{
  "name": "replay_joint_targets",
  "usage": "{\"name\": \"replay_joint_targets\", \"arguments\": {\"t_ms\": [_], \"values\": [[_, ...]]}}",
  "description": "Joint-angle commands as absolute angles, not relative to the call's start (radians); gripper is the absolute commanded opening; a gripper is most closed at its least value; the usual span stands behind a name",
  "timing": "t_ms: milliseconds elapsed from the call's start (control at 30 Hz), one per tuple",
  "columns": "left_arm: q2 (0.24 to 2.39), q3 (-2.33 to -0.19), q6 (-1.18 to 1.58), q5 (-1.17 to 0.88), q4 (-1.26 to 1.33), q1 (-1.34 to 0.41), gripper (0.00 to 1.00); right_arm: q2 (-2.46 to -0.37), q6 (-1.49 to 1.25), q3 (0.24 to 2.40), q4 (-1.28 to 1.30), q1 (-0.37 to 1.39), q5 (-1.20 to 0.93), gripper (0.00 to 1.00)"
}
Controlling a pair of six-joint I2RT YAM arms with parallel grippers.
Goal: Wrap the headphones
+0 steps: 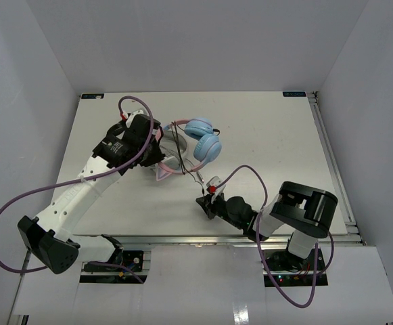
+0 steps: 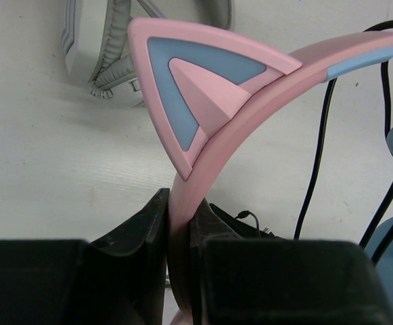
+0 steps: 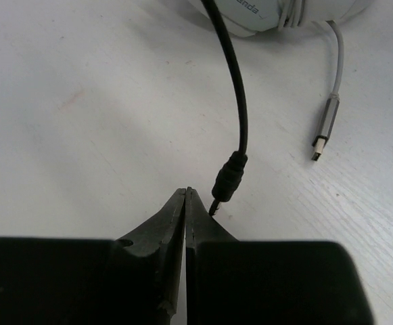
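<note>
The headphones (image 1: 206, 145) hang above the table's middle: light blue ear cups and a pink cat-eared headband (image 2: 250, 88). My left gripper (image 1: 152, 150) (image 2: 180, 200) is shut on the headband just below the ear. The thin dark cable (image 1: 193, 177) runs from the cups toward the right arm. Its black jack plug (image 3: 228, 177) hangs above the table, touching the outer side of my right fingertip. My right gripper (image 1: 206, 203) (image 3: 186, 193) is shut with nothing between its fingers.
Grey-white headphones (image 2: 101, 40) (image 3: 250, 13) lie under and beside the pink headband. Their white cable ends in a metal USB plug (image 3: 325, 128) to the right of the jack plug. A rail (image 1: 331, 162) lines the table's right edge.
</note>
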State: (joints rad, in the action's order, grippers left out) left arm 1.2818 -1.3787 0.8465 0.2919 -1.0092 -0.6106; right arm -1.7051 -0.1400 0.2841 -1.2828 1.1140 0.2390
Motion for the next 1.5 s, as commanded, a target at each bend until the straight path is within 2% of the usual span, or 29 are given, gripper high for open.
{"name": "replay_joint_targets", "arguments": {"t_ms": [0, 133, 233, 333, 533, 733, 1000, 1467], "values": [[1.197, -1.378, 0.83, 0.216, -0.92, -0.607, 0.0, -1.711, -0.118, 0.236, -1.541, 1.09, 0.299, 0.08], [1.191, -1.368, 0.825, 0.229, -0.924, -0.607, 0.0, -1.684, -0.084, 0.196, -1.564, 1.083, 0.251, 0.1], [1.192, -1.366, 0.825, 0.23, -0.925, -0.607, 0.0, -1.659, -0.063, 0.158, -1.602, 1.084, 0.194, 0.28], [1.189, -1.365, 0.824, 0.238, -0.926, -0.607, 0.0, -1.643, -0.048, 0.119, -1.658, 1.083, 0.134, 0.39], [1.189, -1.363, 0.823, 0.243, -0.928, -0.607, 0.0, -1.603, -0.036, 0.079, -1.705, 1.084, -0.001, 0.53], [1.189, -1.361, 0.818, 0.258, -0.929, -0.607, 0.0, -1.495, -0.047, 0.064, -1.686, 1.083, -0.104, 0.6], [1.195, -1.339, 0.821, 0.259, -0.916, -0.607, 0.0, -1.36, -0.049, 0.139, -1.519, 1.083, -0.076, 0.65], [1.205, -1.328, 0.822, 0.241, -0.895, -0.607, 0.0, -1.514, -0.107, 0.285, -1.543, 1.083, -0.004, 0.67]]}}
